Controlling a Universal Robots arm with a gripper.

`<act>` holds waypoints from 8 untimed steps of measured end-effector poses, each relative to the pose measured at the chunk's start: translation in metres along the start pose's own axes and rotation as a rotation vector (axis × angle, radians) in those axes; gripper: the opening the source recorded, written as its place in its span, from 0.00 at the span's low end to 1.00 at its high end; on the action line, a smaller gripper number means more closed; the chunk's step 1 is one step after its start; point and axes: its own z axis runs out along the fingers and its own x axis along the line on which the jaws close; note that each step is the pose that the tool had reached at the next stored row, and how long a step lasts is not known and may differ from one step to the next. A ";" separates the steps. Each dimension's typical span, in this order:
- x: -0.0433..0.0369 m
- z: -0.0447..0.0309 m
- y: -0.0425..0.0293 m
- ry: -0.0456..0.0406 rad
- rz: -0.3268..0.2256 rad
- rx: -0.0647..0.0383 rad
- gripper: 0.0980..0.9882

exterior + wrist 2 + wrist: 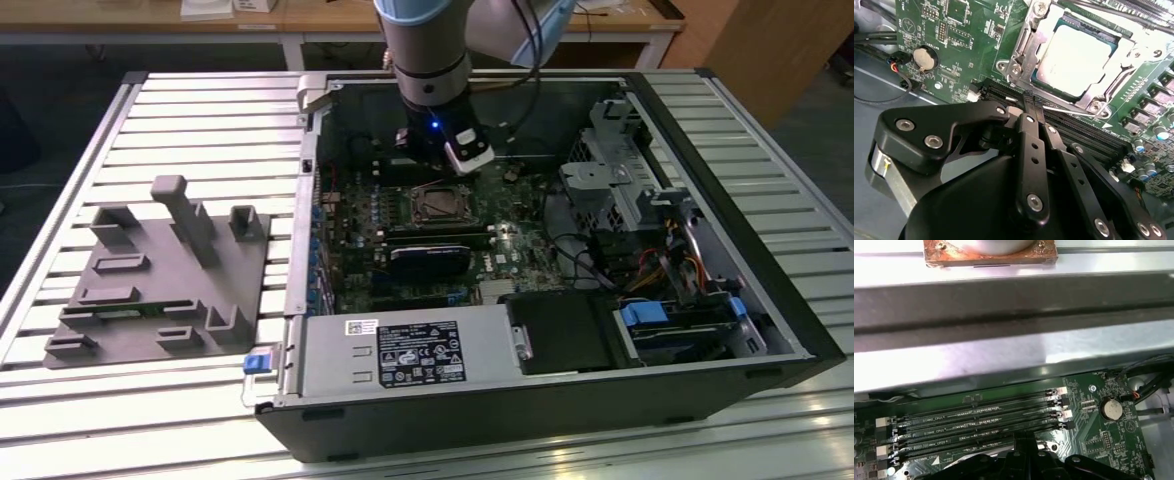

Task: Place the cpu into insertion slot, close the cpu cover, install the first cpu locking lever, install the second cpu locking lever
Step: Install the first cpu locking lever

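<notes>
Clear room straight above the insertion slot (pixel 438 203). The cpu (pixel 1074 60) top is bare inside the cpu cover (pixel 1021 47) frame. Memory slots (pixel 1079 132) run just beside it, with the fingers (pixel 1030 120) pressed together over them. Case wall (pixel 534 100) is close on the far side, drive cage (pixel 607 175) at the exterior view's right, power supply (pixel 400 355) near. A gray fixture tray sits on the tabletop slats at the exterior view's left.

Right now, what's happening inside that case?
The arm is down inside the open computer case. Its hand, shut with nothing visibly held, hovers over the memory slots. The cpu already sits on the motherboard with the cpu cover lowered over it. I can't tell whether the locking levers are latched.
</notes>
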 end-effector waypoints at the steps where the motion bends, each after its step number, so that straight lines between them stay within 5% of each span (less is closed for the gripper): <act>1: 0.0008 0.0002 0.0003 -0.0013 0.000 0.001 0.01; 8: 0.0042 0.0017 0.0012 -0.0076 0.003 0.013 0.01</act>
